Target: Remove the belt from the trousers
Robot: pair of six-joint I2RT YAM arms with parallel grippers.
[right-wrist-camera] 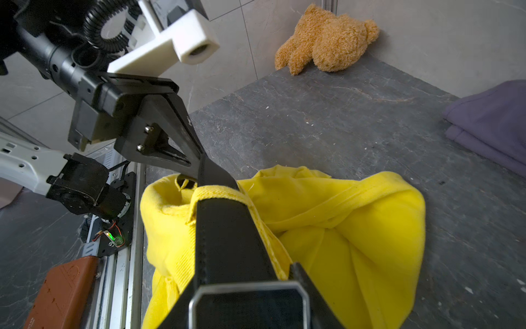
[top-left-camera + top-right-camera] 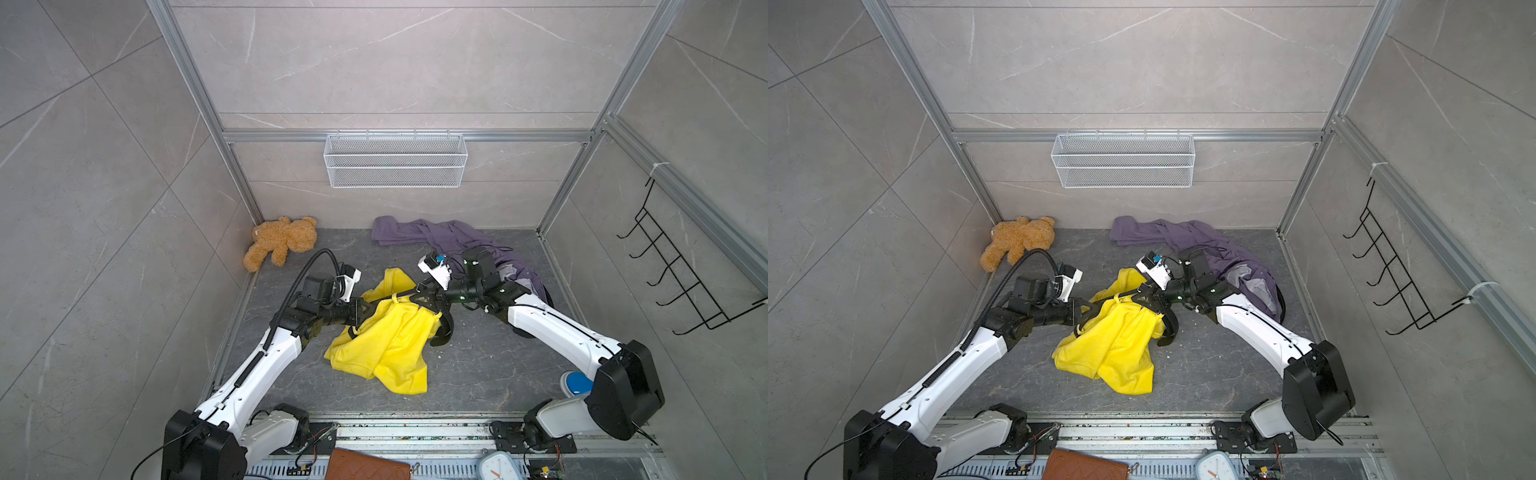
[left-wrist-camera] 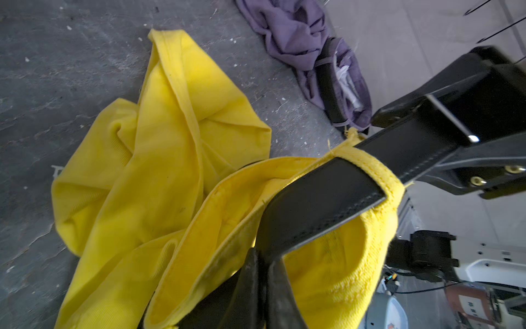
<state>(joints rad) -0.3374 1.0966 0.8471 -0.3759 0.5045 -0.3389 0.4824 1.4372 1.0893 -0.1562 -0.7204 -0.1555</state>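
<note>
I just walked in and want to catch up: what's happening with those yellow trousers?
Both arms hold the black belt: the left pincer is shut on one stretch, the right pincer grips it near the buckle. Between them the belt runs through a loop of the yellow trousers, which hang from it partly lifted, the legs on the dark tabletop. The belt is not out yet.
</note>
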